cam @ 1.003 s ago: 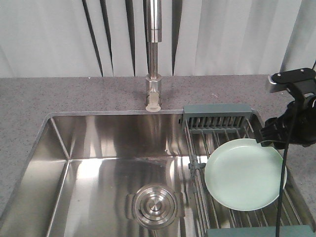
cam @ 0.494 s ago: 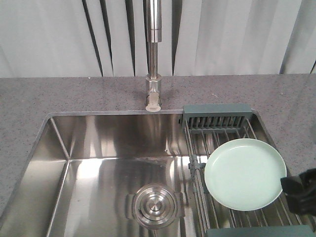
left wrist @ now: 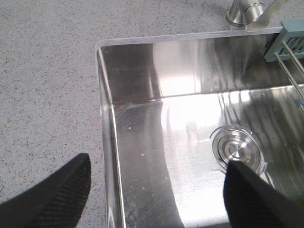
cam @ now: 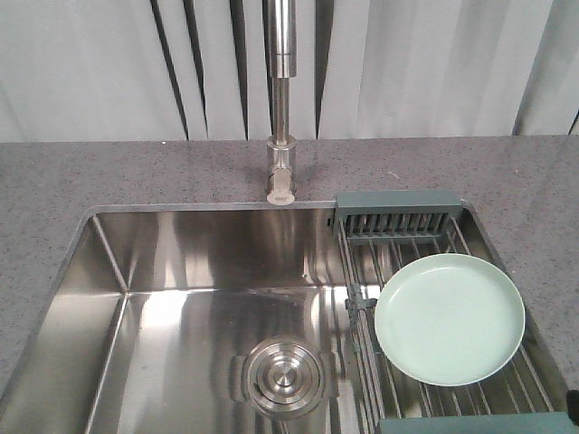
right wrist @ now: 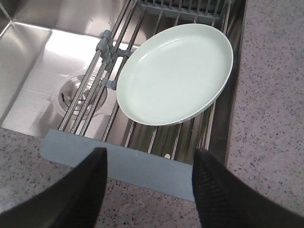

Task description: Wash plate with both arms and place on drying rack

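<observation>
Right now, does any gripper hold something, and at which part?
Nothing is held. Both grippers, left and right, are open and empty; the pale green plate lies free on the steel-bar rack.

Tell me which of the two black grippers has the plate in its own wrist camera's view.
The right gripper: its open black fingers frame the pale mint-green round plate lying on the steel-wire drying rack. The left gripper sees the steel sink basin and drain, not the plate.

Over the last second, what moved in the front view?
The right arm pulled back from beside the plate, toward the camera, and left the front view. Its hand now hangs open near the drying rack, holding nothing. Plate, rack and left hand look unchanged.
</observation>
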